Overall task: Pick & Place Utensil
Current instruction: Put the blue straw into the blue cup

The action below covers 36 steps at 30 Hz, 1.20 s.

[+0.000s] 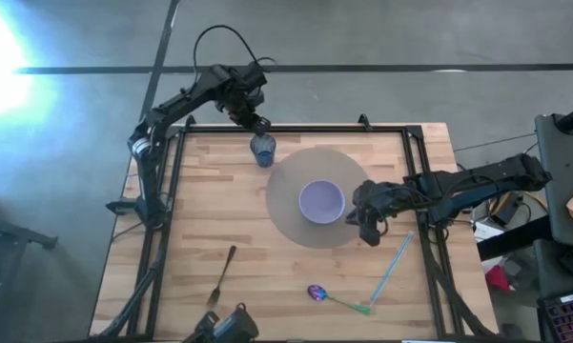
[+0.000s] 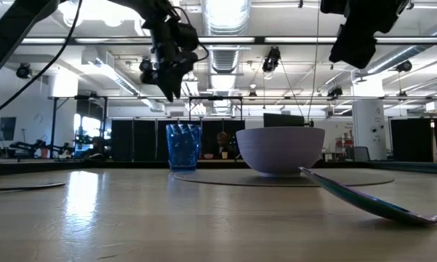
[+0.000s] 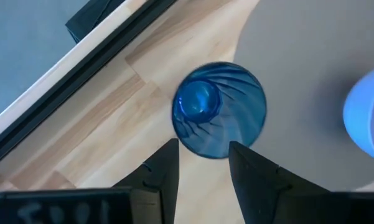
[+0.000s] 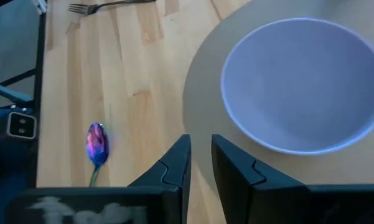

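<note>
A spoon [image 1: 332, 298] with an iridescent purple bowl and a green handle lies flat near the table's near edge; it also shows in the right wrist view [image 4: 96, 143]. A dark fork [image 1: 221, 276] lies to its left. My right gripper [image 1: 370, 233] [image 4: 200, 163] hovers over the right rim of the grey mat [image 1: 291, 176], beside the lavender bowl [image 1: 321, 201] [image 4: 305, 84], its fingers a narrow gap apart and holding nothing. My left gripper [image 1: 260, 124] [image 3: 203, 165] is open above the blue ribbed cup [image 1: 263, 150] [image 3: 221, 109], which stands upright at the mat's far left edge.
A thin light-blue stick [image 1: 393, 269] lies slanted on the wood to the right of the spoon. The bowl stands in the middle of the round mat. Black frame rails [image 1: 172, 191] run along the table's left, right and far edges. Bare wood lies between fork and spoon.
</note>
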Tool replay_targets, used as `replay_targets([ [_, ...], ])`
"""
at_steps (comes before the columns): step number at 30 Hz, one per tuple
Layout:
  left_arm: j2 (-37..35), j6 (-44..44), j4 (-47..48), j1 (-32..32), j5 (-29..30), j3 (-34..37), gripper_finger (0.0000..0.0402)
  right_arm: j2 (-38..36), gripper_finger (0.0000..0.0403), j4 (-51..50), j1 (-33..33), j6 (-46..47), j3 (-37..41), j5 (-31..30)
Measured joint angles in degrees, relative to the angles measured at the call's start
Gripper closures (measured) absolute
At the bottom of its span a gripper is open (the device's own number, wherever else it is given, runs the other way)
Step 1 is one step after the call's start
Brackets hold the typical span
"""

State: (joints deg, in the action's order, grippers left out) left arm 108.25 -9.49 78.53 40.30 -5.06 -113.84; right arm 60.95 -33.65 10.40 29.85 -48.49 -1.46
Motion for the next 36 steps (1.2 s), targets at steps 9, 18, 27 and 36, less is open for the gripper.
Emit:
replay_targets([
  [9,-3.68,0.82,0.46,-5.16,0.02,0.1,0.0271,-0.02,0.034,0.02,5.52,0.92,0.0,-0.04],
  [18,-8.04,2.08,0.54,-15.83,1.93,0.74,0.0271,-0.02,0.0342,-0.11,11.13,12.18,0.0,-0.04],
  [27,-9.84,1.67,0.41,-26.43,4.16,0.74,0.0271,-0.03,0.0344,-0.42,15.87,22.82,0.0,-0.04],
  [36,-9.95,1.15,-3.14,-35.15,6.35,5.01,0.0271,-0.01,0.0346,-0.46,18.96,26.82,0.0,-0.22],
])
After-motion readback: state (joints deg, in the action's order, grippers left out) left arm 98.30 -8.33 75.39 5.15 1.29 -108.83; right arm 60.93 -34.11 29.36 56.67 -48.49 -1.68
